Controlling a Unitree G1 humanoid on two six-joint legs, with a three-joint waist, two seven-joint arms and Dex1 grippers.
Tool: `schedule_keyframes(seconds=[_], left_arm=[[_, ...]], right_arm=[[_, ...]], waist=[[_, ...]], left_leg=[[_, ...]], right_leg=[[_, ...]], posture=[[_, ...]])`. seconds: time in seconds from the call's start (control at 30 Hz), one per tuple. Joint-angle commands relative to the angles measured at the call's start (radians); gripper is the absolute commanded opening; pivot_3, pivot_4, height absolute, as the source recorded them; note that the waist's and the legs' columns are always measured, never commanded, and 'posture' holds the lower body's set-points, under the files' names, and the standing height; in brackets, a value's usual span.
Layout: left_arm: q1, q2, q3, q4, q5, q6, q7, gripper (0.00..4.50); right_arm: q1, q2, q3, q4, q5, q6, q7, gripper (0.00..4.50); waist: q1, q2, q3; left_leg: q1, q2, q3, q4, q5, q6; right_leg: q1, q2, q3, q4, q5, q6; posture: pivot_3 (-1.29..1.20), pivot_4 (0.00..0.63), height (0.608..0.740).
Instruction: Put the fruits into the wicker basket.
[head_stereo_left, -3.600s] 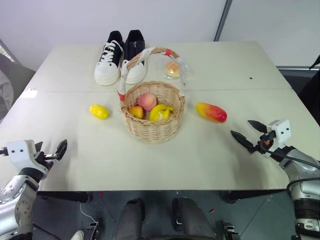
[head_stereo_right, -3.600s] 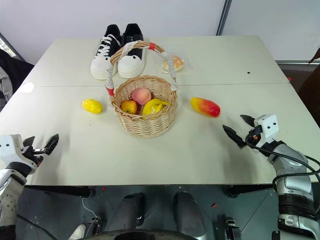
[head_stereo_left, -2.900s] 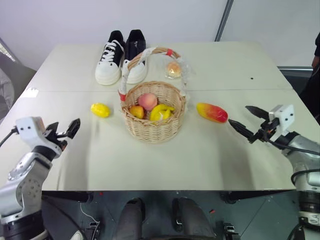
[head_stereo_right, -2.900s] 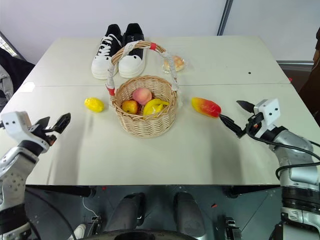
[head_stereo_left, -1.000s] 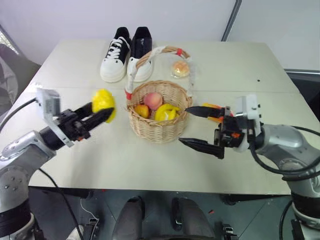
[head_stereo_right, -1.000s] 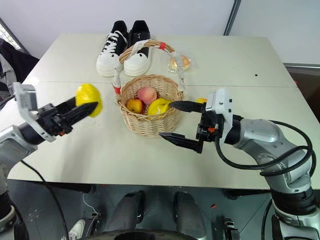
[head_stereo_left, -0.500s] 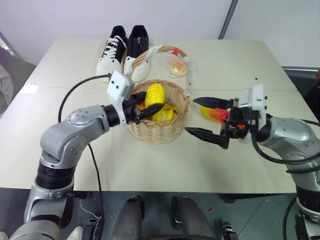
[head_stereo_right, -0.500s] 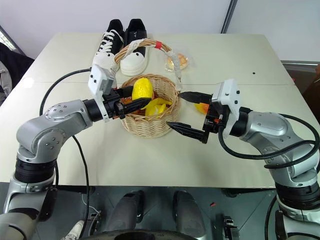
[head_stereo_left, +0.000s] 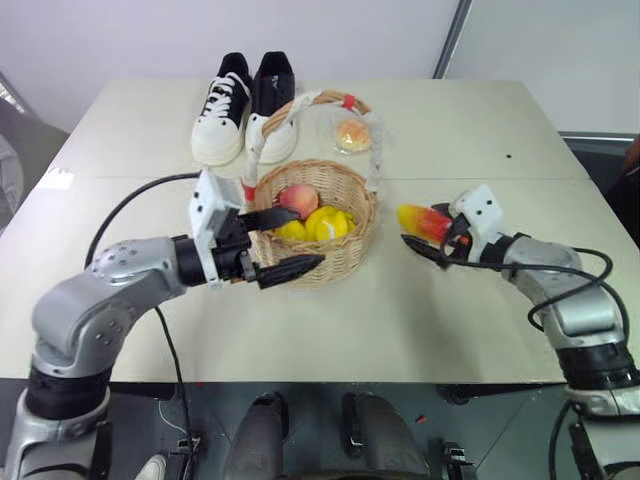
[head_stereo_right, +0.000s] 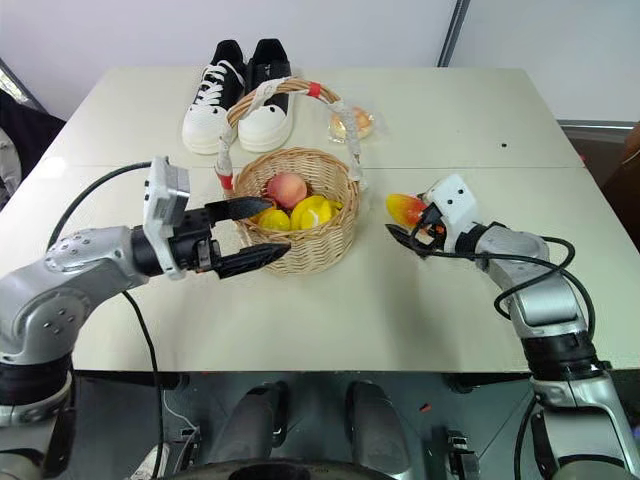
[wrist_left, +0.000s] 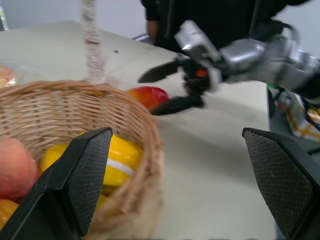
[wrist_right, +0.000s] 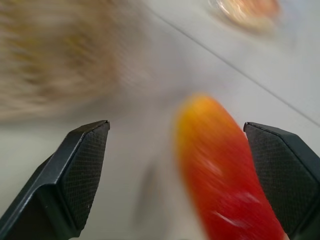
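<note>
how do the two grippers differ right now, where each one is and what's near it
The left gripper is at the wicker basket, one finger over the rim; the right gripper is beside the basket, at the mango on the table. The left has nothing between its fingers; the right has the mango between its fingers, not gripped. Both are open.

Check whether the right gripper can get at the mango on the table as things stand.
Probably yes: the right gripper is open, right at the mango, which lies on the table beside the wicker basket; nothing stands between them.
</note>
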Motion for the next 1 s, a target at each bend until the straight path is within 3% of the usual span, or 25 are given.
schedule_keyframes(seconds=[0.03,0.23,0.33,0.43,0.47,0.6,0.8,0.9,1.0], left_arm=[[0.013,0.02,-0.004,-0.053,-0.014,0.004,-0.007,4.45],[0.033,0.01,-0.016,-0.07,-0.007,0.005,0.01,4.45],[0.051,0.013,-0.023,-0.073,0.005,0.001,0.014,4.5],[0.071,0.013,-0.018,-0.07,0.015,-0.013,0.013,4.5],[0.085,0.016,-0.015,-0.065,0.032,-0.026,0.012,4.5],[0.168,-0.009,0.03,-0.039,0.108,-0.161,-0.016,4.5],[0.296,-0.039,0.123,0.086,0.175,-0.368,-0.119,4.5],[0.298,-0.039,0.141,0.124,0.172,-0.399,-0.142,4.5],[0.293,-0.033,0.136,0.143,0.186,-0.414,-0.153,4.5]], right_arm=[[-0.052,-0.001,0.001,0.089,-0.06,-0.075,0.011,4.5],[-0.092,0.017,-0.001,0.215,-0.09,-0.138,0.049,4.5],[-0.083,0.03,-0.025,0.191,-0.078,-0.147,0.054,3.65],[-0.068,0.029,-0.039,0.149,-0.083,-0.159,0.044,2.11],[-0.058,0.024,-0.049,0.117,-0.082,-0.16,0.041,1.86],[0.027,-0.042,-0.104,-0.053,-0.075,-0.16,0.067,1.86],[0.24,-0.135,-0.291,-0.515,0.301,0.089,0.236,1.86],[0.242,-0.15,-0.282,-0.655,0.438,0.199,0.241,1.86],[0.123,-0.093,-0.155,-0.699,0.399,0.26,0.135,1.86]], waist=[[-0.001,0.0,0.0],[-0.002,0.0,0.0],[-0.005,0.0,0.0],[-0.002,0.001,0.0],[-0.002,0.001,0.0],[0.0,0.002,0.0],[0.001,0.003,0.0],[-0.002,0.003,0.0],[-0.005,0.003,0.0]], left_leg=[[0.0,0.0,0.0,0.0,0.0,0.0],[0.0,0.0,0.0,0.001,0.0,0.0],[0.0,0.0,0.0,0.001,0.0,0.0],[0.001,0.0,0.0,0.001,0.0,0.0],[0.001,0.0,0.0,0.001,0.0,0.0],[0.001,0.0,0.0,0.001,0.0,0.0],[0.001,0.001,0.0,0.001,0.0,0.001],[0.003,0.003,0.001,0.002,0.0,0.001],[0.004,0.004,0.002,0.003,0.0,0.001]], right_leg=[[0.0,0.0,0.0,0.0,0.0,0.0],[0.0,0.0,0.0,0.001,0.002,0.003],[0.0,0.001,0.0,0.002,0.002,0.003],[0.0,0.001,0.0,0.002,0.002,0.003],[0.0,0.001,0.0,0.003,0.002,0.003],[0.0,0.001,0.0,0.003,0.002,0.003],[0.0,0.0,0.0,0.002,0.0,0.0],[0.002,0.0,0.0,0.003,0.001,-0.002],[0.002,0.0,0.0,0.003,0.0,-0.001]], posture=[[0.0,0.15,0.74],[0.0,0.15,0.74],[0.0,0.15,0.74],[0.0,0.15,0.74],[0.0,0.15,0.74],[0.0,0.15,0.74],[0.0,0.15,0.74],[0.0,0.15,0.74],[0.0,0.15,0.74]])
